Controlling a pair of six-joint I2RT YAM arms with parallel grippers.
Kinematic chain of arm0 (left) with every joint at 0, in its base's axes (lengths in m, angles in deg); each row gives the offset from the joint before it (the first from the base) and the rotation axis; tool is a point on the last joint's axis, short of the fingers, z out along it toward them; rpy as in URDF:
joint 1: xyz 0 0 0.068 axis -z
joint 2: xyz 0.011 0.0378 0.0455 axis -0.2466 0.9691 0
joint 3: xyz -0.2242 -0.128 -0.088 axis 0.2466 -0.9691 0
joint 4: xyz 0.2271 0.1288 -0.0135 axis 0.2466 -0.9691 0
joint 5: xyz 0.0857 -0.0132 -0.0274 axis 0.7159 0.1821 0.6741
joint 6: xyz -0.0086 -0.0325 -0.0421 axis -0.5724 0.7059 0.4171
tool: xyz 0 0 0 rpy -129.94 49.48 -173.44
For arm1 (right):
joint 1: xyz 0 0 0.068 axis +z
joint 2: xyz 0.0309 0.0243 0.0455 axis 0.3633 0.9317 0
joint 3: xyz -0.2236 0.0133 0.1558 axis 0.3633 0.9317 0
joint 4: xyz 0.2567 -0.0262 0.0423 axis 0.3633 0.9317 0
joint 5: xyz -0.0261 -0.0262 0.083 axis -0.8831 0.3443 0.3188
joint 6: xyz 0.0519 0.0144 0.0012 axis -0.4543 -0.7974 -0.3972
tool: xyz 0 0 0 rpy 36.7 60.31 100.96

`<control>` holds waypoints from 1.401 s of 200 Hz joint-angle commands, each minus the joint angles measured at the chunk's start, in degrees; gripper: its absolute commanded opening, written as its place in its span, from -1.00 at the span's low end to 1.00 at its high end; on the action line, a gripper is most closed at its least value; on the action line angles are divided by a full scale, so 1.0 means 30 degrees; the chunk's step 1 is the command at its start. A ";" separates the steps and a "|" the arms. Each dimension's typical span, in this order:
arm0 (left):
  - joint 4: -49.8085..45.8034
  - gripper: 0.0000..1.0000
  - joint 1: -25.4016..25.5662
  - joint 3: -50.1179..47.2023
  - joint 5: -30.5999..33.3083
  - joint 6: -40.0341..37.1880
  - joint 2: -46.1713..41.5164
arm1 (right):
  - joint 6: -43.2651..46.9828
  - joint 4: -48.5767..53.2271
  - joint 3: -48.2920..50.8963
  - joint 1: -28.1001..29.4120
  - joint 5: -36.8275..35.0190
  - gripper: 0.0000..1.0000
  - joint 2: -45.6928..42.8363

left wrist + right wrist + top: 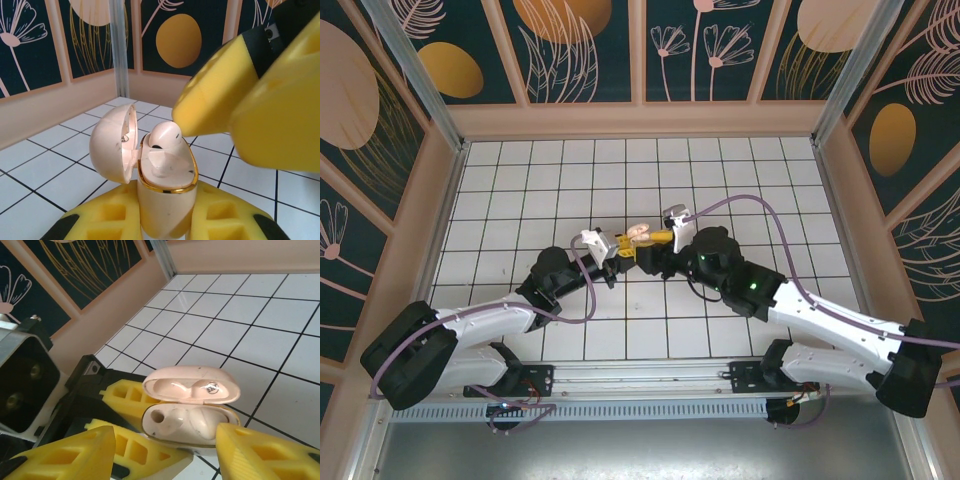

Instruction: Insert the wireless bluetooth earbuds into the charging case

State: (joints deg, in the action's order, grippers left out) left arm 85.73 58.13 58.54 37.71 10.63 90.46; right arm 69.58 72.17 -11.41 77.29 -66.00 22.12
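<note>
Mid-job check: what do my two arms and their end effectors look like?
The left arm and right arm have white shells, black joints and a looping purple cable each; the right arm shows small green lights. The left end effector and right end effector have chunky yellow fingers with rectangular cut-outs and black patches.

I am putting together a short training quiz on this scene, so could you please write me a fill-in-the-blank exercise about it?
1. The left claw is shut on the charging ____.
2. Its lid stands ____.
3. A white ____ sticks up out of it.
4. The right claw has ____ fingers.
Missing words: case; open; earbud; yellow.
</note>
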 commanded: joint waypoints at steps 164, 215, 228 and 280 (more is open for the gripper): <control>0.0406 -0.85 -0.3629 -0.0332 -0.0946 0.5646 0.1215 | -0.3230 0.3403 -0.2495 -0.3300 0.3346 0.08 0.1088; 0.0434 -0.86 -0.7746 -0.1605 -0.2752 0.8962 0.0770 | -0.1159 0.7619 -0.6402 -0.2271 0.2809 -0.03 0.5753; 0.0491 -0.87 -0.8667 -0.1924 -0.3149 0.9717 0.0759 | -0.0624 0.9001 -0.7632 -0.2203 0.2837 -0.05 0.7104; -0.0089 -0.86 -1.1676 -0.3175 -0.3083 1.0952 0.0276 | 0.1175 1.3184 -1.2354 -0.1313 0.2837 -0.09 1.2656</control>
State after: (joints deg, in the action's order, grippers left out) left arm 85.25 26.02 50.47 30.01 39.87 92.77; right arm 68.90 102.55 -42.76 71.65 -56.69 54.33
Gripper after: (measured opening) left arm 0.166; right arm 0.459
